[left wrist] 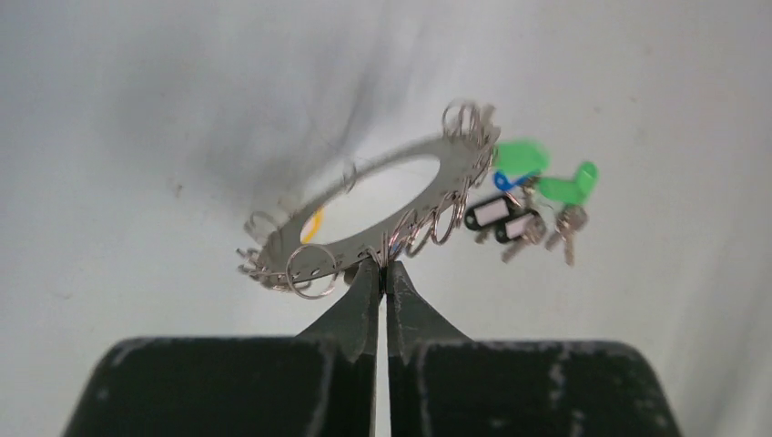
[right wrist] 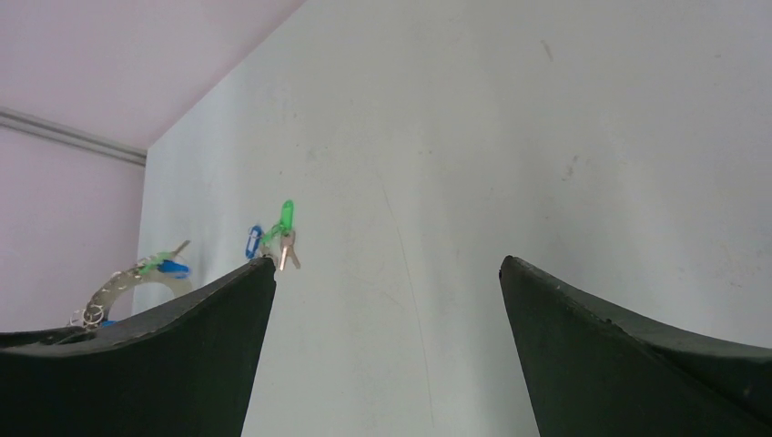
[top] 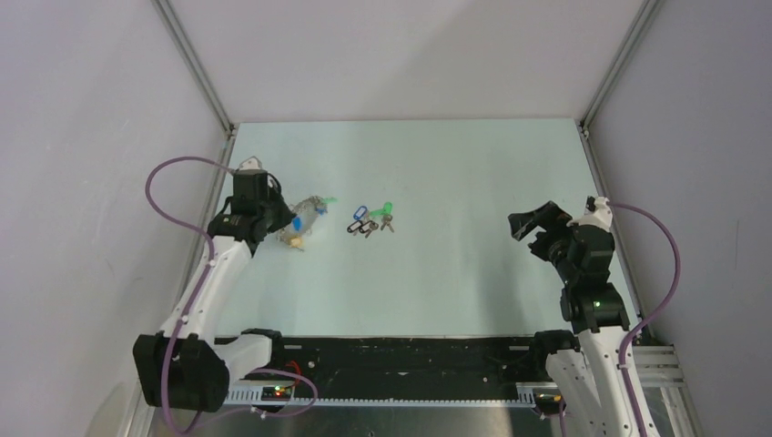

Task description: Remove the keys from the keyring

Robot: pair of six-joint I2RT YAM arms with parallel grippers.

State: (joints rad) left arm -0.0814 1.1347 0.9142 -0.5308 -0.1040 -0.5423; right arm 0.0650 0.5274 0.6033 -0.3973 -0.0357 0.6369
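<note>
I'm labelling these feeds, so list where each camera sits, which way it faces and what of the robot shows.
Top external: above and behind the arm bases, looking down on the table; both arms show.
Left wrist: on the left arm, looking along the left fingers, shut on the keyring rim.
Right wrist: on the right arm, looking between the open right fingers across the table.
Shared: all three show the keyring and the keys beside it.

The top camera looks down from above the near edge over the whole pale desk (top: 455, 291). All 3 views share the small metal keys with coloured tags (top: 370, 221): the left wrist camera close, the right wrist camera far and low.
</note>
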